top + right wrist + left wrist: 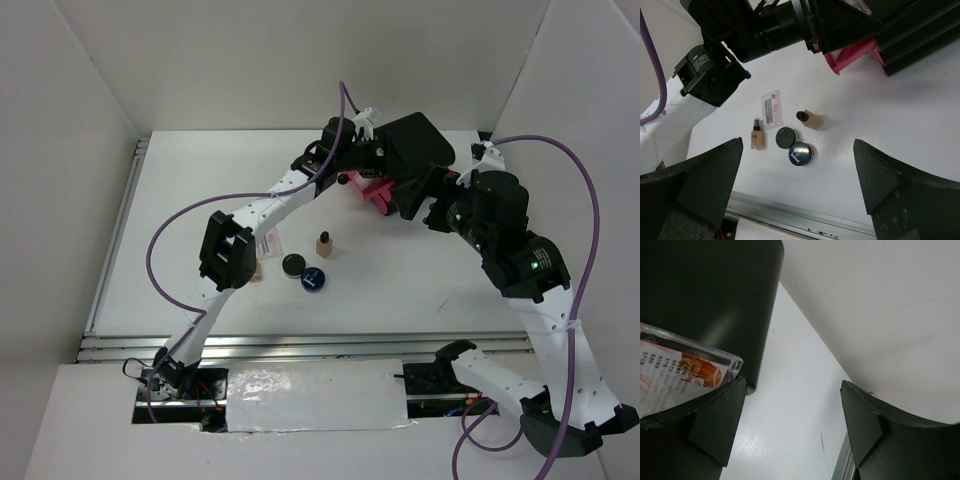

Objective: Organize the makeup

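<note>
A pinkish-white sachet (pixel 268 243), a standing tan bottle (pixel 324 243), a black compact (pixel 293 264) and a dark-blue compact (pixel 314 280) lie mid-table. A second tan bottle (pixel 757 137) lies flat to their left, mostly under the left arm in the top view. My left gripper (pixel 348 168) is open at the black box (pixel 415 140), above its pulled-out pink drawer (pixel 375 192). In the left wrist view its gap (pixel 793 382) is empty. A second sachet (pixel 682 372) lies outside its left finger against the box. My right gripper (pixel 798 142) is open and empty, high above the items.
White walls enclose the table on the left, back and right. A metal rail (pixel 805 217) runs along the near edge. The left arm (pixel 235 235) stretches diagonally over the table's left half. The right arm (pixel 510 240) stands to the right of the box.
</note>
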Tool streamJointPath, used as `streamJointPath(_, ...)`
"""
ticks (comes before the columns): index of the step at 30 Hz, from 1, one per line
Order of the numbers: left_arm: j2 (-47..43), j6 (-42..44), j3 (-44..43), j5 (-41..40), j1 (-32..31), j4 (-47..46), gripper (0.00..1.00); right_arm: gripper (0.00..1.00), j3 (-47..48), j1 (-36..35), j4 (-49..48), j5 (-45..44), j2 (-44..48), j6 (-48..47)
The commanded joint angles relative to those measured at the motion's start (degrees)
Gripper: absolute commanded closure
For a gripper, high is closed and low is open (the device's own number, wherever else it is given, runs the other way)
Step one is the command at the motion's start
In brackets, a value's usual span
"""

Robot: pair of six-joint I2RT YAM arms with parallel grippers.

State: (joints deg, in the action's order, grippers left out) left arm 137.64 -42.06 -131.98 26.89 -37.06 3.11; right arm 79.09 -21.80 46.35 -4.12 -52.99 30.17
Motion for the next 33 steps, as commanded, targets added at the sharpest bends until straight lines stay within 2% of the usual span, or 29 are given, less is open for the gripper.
streamJointPath(1,1.13,0.49,-1.08,-3.95,0.14,-0.74,0.11,0.00,1.94,0.36,0.32,-0.89,0.96,-0.64)
streamJointPath(9,1.31,0.14,-1.08,-9.05,0.85,-0.30,0.09,0.00,2.91,0.27,1.03,-1.59,0.96,-1.17)
streamJointPath(17,1.22,-2.23,-1.78,-17.92,2.08,-0.74,0.07,0.00,3.44,0.27,1.46,-1.50,0.61,-1.52)
streamJointPath(27,-2.98,-2.50,-2.14,-13.10,2.61,-4.76,0.07,0.00,3.97,0.44,1.82,-1.59,0.26,-2.14)
streamJointPath(33,-2.91,2.16,-5.03,-18.97,3.13,-4.44,0.01,0.00,3.70,0.27,1.82,-1.24,0.26,-2.40)
